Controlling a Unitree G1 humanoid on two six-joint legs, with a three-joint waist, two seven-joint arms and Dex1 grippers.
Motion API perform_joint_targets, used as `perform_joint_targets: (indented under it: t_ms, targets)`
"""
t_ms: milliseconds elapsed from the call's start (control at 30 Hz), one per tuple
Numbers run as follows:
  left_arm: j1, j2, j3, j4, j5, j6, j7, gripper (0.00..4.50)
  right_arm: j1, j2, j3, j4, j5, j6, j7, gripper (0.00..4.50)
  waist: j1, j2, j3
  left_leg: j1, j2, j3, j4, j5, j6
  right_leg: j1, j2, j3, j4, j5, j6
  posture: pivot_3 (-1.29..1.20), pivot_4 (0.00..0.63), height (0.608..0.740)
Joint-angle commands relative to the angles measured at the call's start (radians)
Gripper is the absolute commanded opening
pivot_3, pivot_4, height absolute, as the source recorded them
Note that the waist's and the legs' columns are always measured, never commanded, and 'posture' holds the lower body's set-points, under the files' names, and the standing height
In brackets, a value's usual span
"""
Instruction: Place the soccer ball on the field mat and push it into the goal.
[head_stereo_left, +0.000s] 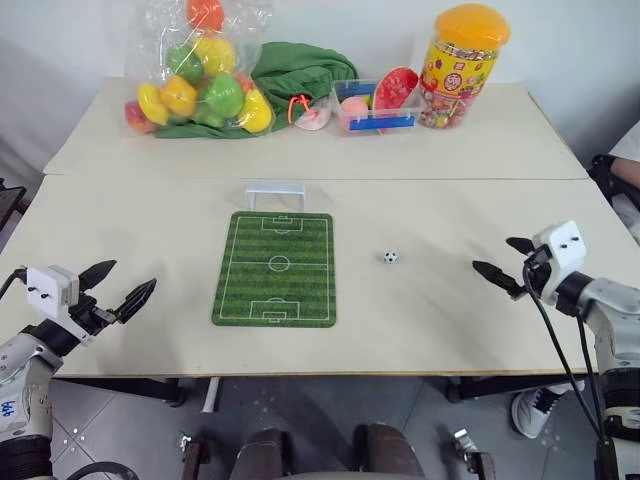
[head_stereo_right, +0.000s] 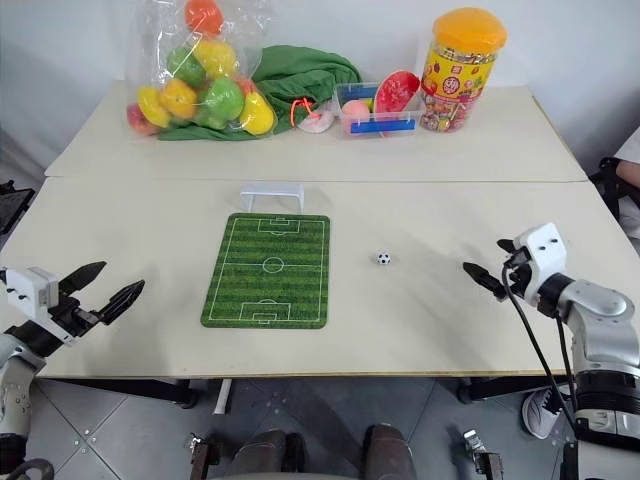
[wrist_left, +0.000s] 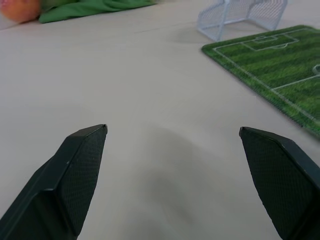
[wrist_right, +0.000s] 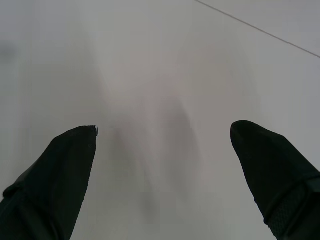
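Over the left and right sides of the table (head_stereo_left: 450, 330), both grippers hover with nothing in them: the left gripper (head_stereo_left: 127, 285) at about eight o'clock from the mat (head_stereo_left: 276, 268), its jaws spread wide, and the right gripper (head_stereo_left: 503, 262) at three o'clock from the ball (head_stereo_left: 390, 257), jaws also wide apart. The ball rests on bare tabletop just beside the mat, at its three o'clock, apart from its edge. The goal (head_stereo_left: 275, 194) stands at the mat's far end, twelve o'clock, touching or nearly touching the short edge.

The step in hand looks like the pick-up, and the right gripper is the nearer one. The ball is tiny and will roll at a nudge, so I would bring the fingertips down straddling it and close gently from both sides at once. I would set it on the mat's centre line, let it settle, then push straight toward twelve o'clock, slowly, since the goal mouth is narrow.
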Motion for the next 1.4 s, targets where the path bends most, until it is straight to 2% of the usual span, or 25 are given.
perform_joint_targets:
  t_ms: [33, 167, 333, 567, 733, 867, 1133, 1233, 1400]
  targets:
    - [-0.054, 0.012, -0.017, -0.081, -0.039, 0.021, -0.02, 4.5, -0.07, -0.004, 0.055, -0.148, 0.061, 0.106, 0.053, 4.48, 0.0, 0.0, 0.0, 0.0, 0.0, 0.0, 0.0, 0.0, 0.0, 0.0, 0.0, 0.0, 0.0, 0.0, 0.0, 0.0, 0.15, 0.74]
    - [-0.077, -0.009, -0.098, -0.182, -0.059, 0.068, -0.071, 4.5, -0.14, 0.027, 0.202, -0.207, 0.042, 0.141, 0.141, 4.48, 0.0, 0.0, 0.0, 0.0, 0.0, -0.001, 0.0, 0.0, 0.0, 0.0, 0.0, 0.0, 0.001, 0.0, 0.0, 0.0, 0.15, 0.74]
    - [-0.073, -0.026, -0.181, -0.271, -0.067, 0.082, -0.137, 4.5, -0.241, 0.07, 0.326, -0.071, -0.022, 0.063, 0.221, 4.48, 0.001, 0.0, 0.001, -0.001, -0.002, -0.001, 0.001, 0.0, 0.0, 0.0, 0.0, -0.001, 0.0, 0.0, 0.0, 0.0, 0.15, 0.74]
    - [-0.057, -0.024, -0.222, -0.294, -0.058, 0.069, -0.222, 4.5, -0.342, 0.13, 0.415, 0.185, -0.123, -0.112, 0.294, 4.48, -0.002, 0.0, 0.001, -0.002, -0.003, -0.001, 0.002, 0.0, 0.0, 0.0, 0.001, -0.001, 0.0, 0.0, 0.0, 0.0, 0.15, 0.74]
    - [-0.032, -0.046, -0.229, -0.301, -0.049, 0.05, -0.219, 4.5, -0.402, 0.178, 0.424, 0.358, -0.169, -0.221, 0.305, 4.48, -0.006, 0.002, 0.002, -0.002, -0.002, -0.001, 0.002, 0.0, 0.0, -0.001, 0.001, -0.001, 0.001, 0.0, 0.0, 0.0, 0.15, 0.74]
    - [-0.02, -0.052, -0.23, -0.307, -0.049, 0.047, -0.213, 4.5, -0.433, 0.201, 0.412, 0.444, -0.182, -0.278, 0.299, 3.59, -0.006, 0.002, 0.002, -0.002, -0.001, -0.001, 0.004, 0.0, 0.0, 0.0, 0.001, -0.001, 0.001, 0.0, 0.0, 0.0, 0.15, 0.74]
    - [-0.015, -0.055, -0.215, -0.295, -0.072, 0.062, -0.208, 4.5, -0.441, 0.191, 0.389, 0.461, -0.175, -0.287, 0.313, 0.88, -0.005, 0.002, 0.002, -0.002, 0.0, -0.001, 0.005, 0.0, 0.0, 0.0, 0.001, -0.001, 0.001, 0.0, 0.0, 0.0, 0.15, 0.74]
    - [-0.004, -0.06, -0.21, -0.286, -0.08, 0.059, -0.216, 4.5, -0.435, 0.182, 0.37, 0.398, -0.154, -0.256, 0.311, 0.85, -0.005, 0.003, 0.002, -0.002, 0.0, -0.002, 0.005, 0.0, 0.0, 0.0, 0.0, -0.001, 0.001, 0.0, 0.0, 0.0, 0.15, 0.74]
    - [0.016, -0.036, -0.19, -0.224, -0.063, 0.015, -0.259, 4.5, -0.396, 0.211, 0.379, 0.062, -0.074, -0.053, 0.339, 0.85, -0.006, 0.008, 0.006, -0.002, 0.001, -0.001, 0.005, 0.0, 0.0, -0.001, 0.001, -0.001, 0.002, 0.0, 0.0, 0.0, 0.15, 0.74]
